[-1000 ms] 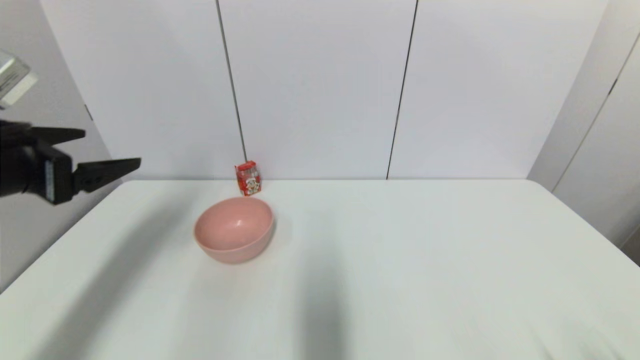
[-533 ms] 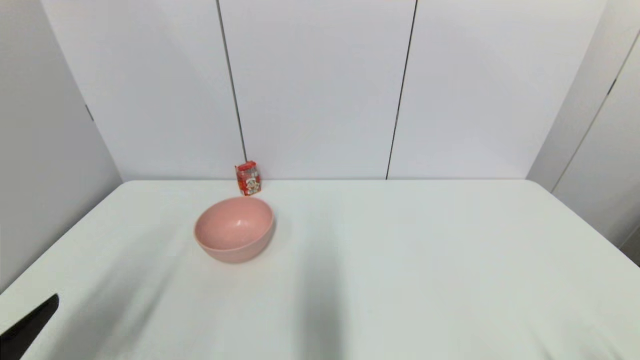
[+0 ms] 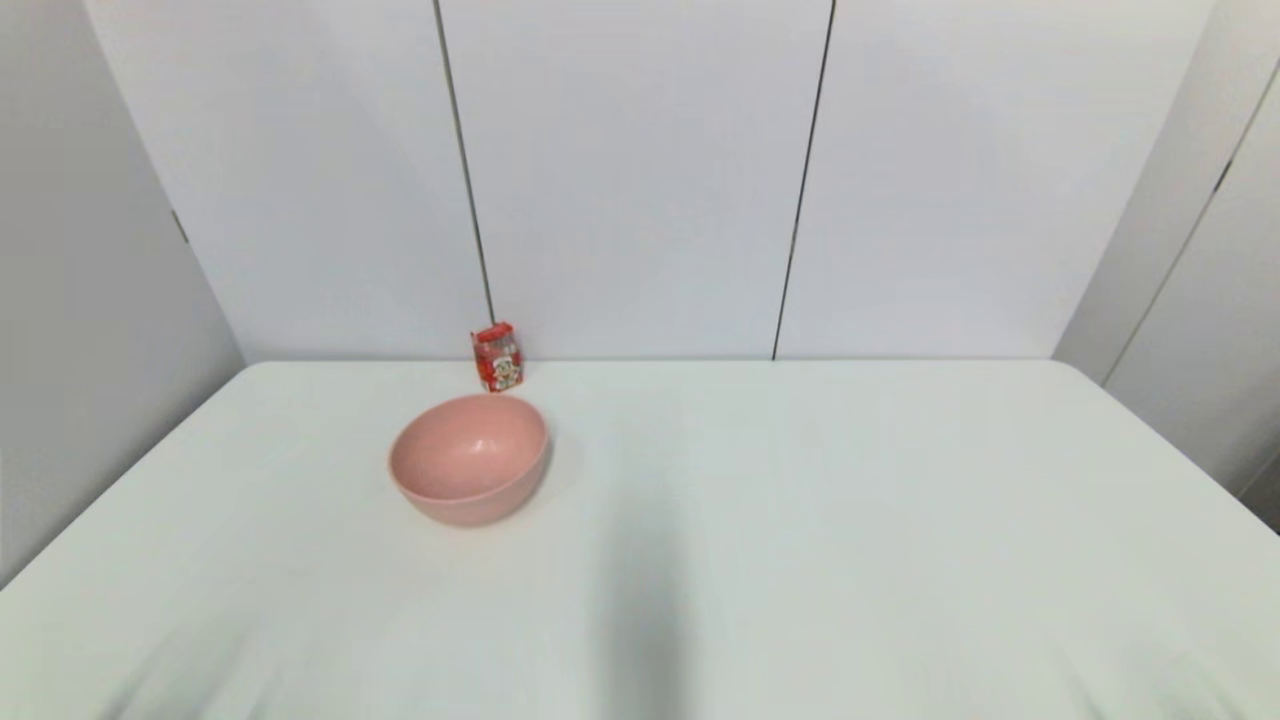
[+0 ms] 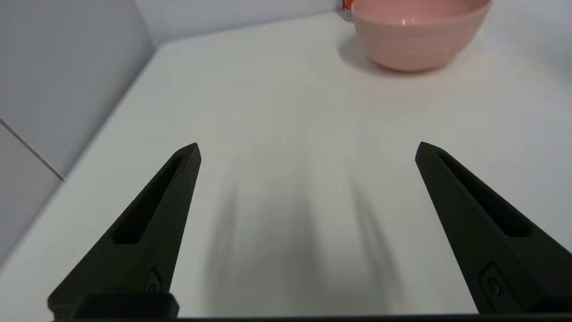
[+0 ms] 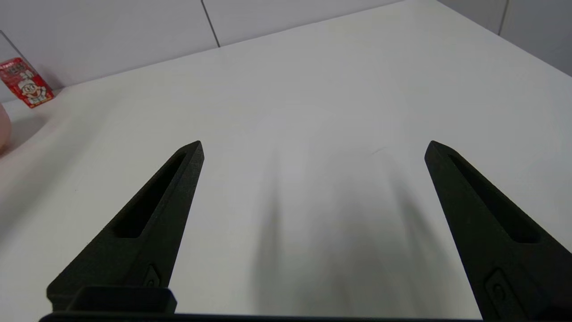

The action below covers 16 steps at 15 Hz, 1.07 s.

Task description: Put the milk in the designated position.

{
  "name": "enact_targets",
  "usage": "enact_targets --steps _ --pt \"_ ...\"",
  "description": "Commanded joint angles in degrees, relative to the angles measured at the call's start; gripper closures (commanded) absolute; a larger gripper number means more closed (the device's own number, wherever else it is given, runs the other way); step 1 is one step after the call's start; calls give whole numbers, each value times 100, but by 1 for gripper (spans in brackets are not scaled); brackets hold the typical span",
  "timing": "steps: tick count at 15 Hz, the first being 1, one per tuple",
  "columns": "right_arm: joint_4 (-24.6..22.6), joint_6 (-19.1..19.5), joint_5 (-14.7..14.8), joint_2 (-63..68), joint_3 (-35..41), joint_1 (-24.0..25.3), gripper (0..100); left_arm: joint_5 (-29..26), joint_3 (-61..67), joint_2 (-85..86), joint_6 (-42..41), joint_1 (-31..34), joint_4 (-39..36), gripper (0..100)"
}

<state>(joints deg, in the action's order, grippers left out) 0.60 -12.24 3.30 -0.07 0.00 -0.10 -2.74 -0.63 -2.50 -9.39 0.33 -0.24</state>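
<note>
A plain white table (image 3: 800,520) fills the scene, backed by a pale wall of 3 panels split by 2 dark vertical seams, with angled grey panels at the left and right sides. The milk (image 3: 497,357) stands upright at the table's far edge, left of centre, against the wall just beside the left seam; its long axis is vertical and its printed cartoon face is turned toward the near side. Just in front of it, nearer, sits the pink bowl (image 3: 469,459), close to the carton, though contact cannot be told. To the right of both, the tabletop lies bare out to its right and near edges. The left gripper (image 4: 307,150) hangs low over the near left part of the table, fingers spread wide and holding nothing. The right gripper (image 5: 314,147) hangs over the near right part, likewise spread wide and holding nothing.
</note>
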Motion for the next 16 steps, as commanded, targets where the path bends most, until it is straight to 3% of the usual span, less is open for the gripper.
enact_targets --steps 1,7,16 --pt "2 -7 4 7 0 1 0 37 63 259 385 2 7 0" --pt "2 -7 4 7 0 1 0 257 72 259 983 -7 -20 0" --pt "2 -7 4 7 0 1 0 257 63 259 991 -7 -20 0"
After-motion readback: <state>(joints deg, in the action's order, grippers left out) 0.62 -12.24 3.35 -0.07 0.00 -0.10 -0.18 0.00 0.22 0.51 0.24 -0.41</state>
